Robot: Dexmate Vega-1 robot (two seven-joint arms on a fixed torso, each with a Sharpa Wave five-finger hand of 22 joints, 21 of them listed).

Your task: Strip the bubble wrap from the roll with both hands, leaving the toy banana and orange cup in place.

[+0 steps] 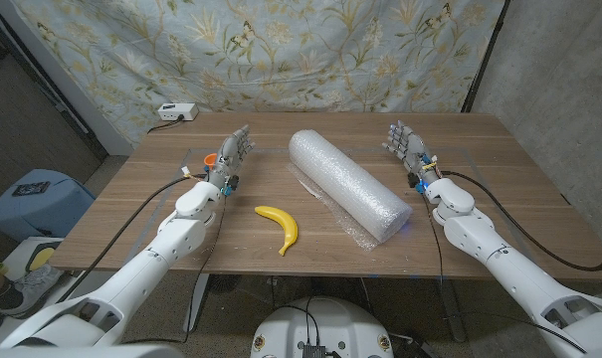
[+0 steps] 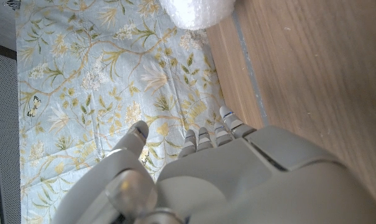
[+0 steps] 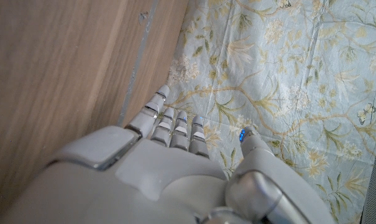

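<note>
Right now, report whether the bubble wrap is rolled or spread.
Rolled: the bubble wrap lies as a thick cylinder, loose edge trailing on the table.

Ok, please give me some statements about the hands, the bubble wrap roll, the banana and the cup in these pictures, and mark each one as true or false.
1. The left hand grips the bubble wrap roll. False: it holds nothing and stands apart from the roll, fingers spread.
2. The toy banana lies on the table between the left arm and the roll. True.
3. The right hand is open, beside the roll's far end. True.
4. The orange cup stands to the right of the roll. False: it is by the left hand, mostly hidden behind it.
5. The banana lies on top of the roll. False: it lies on the wood, apart from it.
</note>
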